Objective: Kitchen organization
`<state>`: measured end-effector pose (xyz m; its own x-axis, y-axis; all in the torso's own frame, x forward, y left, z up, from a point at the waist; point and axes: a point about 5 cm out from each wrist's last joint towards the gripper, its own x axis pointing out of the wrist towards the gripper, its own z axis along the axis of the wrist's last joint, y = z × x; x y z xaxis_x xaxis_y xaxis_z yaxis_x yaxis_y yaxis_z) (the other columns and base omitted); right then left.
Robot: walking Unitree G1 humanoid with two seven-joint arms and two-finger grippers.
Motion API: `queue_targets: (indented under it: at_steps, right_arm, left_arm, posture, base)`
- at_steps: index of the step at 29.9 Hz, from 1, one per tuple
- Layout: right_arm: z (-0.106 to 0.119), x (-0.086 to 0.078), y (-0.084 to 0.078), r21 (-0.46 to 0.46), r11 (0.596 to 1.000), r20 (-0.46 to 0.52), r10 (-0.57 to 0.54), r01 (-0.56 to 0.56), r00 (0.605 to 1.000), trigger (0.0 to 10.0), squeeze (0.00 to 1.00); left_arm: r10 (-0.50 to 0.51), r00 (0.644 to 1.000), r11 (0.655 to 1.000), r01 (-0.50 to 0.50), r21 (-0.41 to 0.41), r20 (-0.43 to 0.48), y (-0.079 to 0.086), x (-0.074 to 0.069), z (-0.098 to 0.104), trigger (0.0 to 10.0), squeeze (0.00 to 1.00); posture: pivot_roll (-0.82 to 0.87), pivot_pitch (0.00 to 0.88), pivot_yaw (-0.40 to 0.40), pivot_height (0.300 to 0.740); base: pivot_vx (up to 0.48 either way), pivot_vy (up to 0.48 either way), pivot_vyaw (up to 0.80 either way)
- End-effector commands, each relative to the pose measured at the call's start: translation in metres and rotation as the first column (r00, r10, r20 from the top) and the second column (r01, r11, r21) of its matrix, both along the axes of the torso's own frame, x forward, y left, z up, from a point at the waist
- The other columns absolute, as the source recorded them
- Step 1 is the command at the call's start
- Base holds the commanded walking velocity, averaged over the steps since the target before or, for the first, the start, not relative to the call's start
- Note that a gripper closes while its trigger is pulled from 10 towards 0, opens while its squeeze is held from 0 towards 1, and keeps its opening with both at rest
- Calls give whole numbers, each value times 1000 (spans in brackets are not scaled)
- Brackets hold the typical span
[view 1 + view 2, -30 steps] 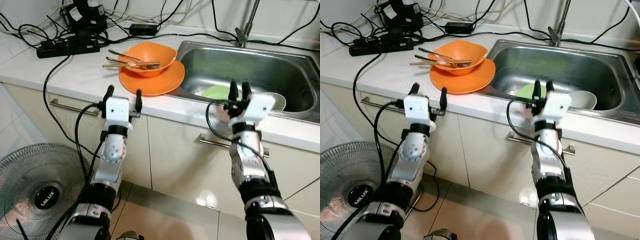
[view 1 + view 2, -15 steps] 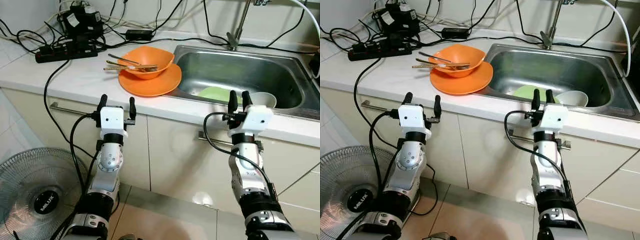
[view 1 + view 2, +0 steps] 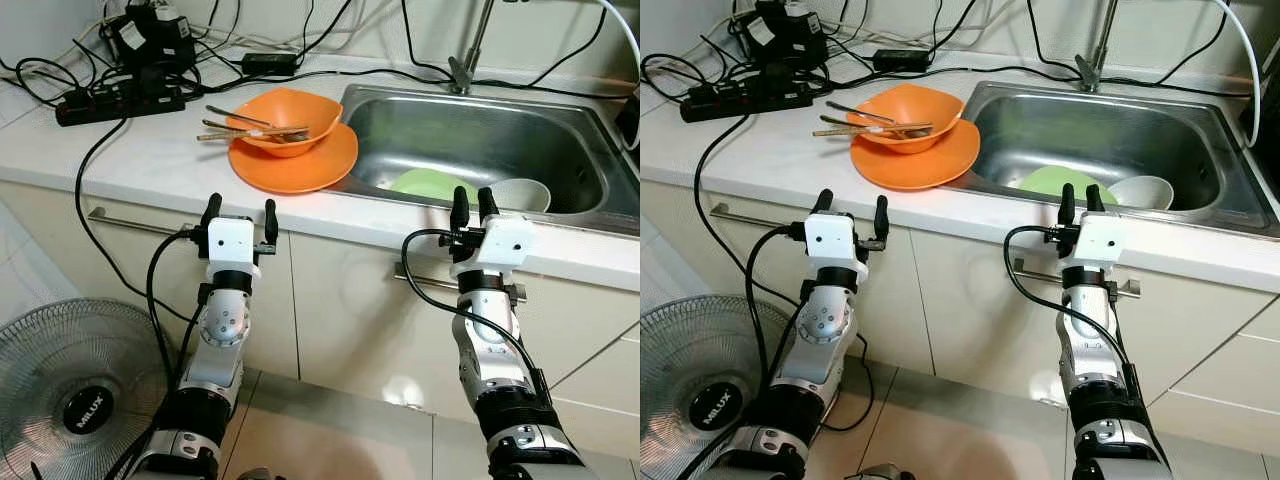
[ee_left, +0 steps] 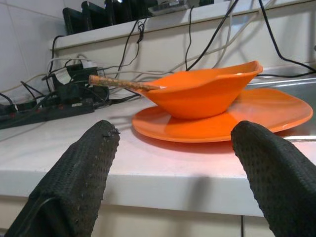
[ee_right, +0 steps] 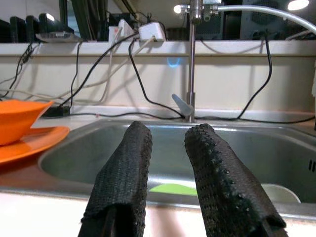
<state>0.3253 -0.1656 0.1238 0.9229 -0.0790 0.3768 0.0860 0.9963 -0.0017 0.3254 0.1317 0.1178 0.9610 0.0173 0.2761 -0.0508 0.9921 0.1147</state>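
An orange bowl (image 3: pixel 290 115) holding chopsticks (image 3: pixel 240 128) and a metal utensil sits on an orange plate (image 3: pixel 300 170) on the white counter, just left of the steel sink (image 3: pixel 450 130). Inside the sink lie a green plate (image 3: pixel 430 183) and a white bowl (image 3: pixel 520 192). My left gripper (image 3: pixel 241 205) is held about level at the counter's front edge, just before the orange plate (image 4: pixel 222 126), open and empty. My right gripper (image 3: pixel 473 197) stands at the sink's front rim, near the green plate (image 5: pixel 170 189). Its fingers (image 5: pixel 123 168) are a narrow gap apart with nothing between them.
A black power strip (image 3: pixel 120 100) and tangled cables crowd the back left of the counter. The tap (image 3: pixel 465 65) rises behind the sink. Cabinet doors with bar handles (image 3: pixel 130 222) lie below, and a floor fan (image 3: pixel 70 400) stands at the lower left.
The whole view has shifted as the camera moved. Both grippers now sit a little lower against the counter front. Their finger gaps look the same.
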Motion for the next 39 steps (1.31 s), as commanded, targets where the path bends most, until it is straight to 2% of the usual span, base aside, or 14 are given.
queue_targets:
  at_steps: [1,7,20,25,39]
  right_arm:
    - [-1,-2,-2,0,1000,-12,-11,11,1000,10000,0]
    - [-1,-2,-2,0,1000,-13,-9,9,1000,10000,0]
    - [-3,-3,1,1,1000,-23,-2,2,1000,10000,0]
    - [-3,-2,1,4,1000,-32,-3,3,999,10000,0]
    - [-4,-1,7,-20,1000,-50,20,-21,999,10000,0]
  left_arm:
    - [4,1000,1000,-4,-7,-14,0,-1,-2,10000,0]
    - [6,1000,1000,-7,-10,-22,0,-1,-2,10000,0]
    - [11,1000,1000,-12,-12,-23,1,-2,-2,10000,0]
    - [3,1000,1000,-3,6,-20,-1,-2,0,10000,0]
    - [3,999,1000,-3,-11,-41,-2,-2,-1,10000,0]
  posture:
    - [70,63,32,740]
    - [71,65,31,740]
    - [78,70,29,740]
    - [80,72,28,740]
    - [79,70,27,740]
  base:
    - [0,0,-800]
    - [0,286,-704]
    - [0,431,0]
    - [0,0,0]
    - [0,0,0]
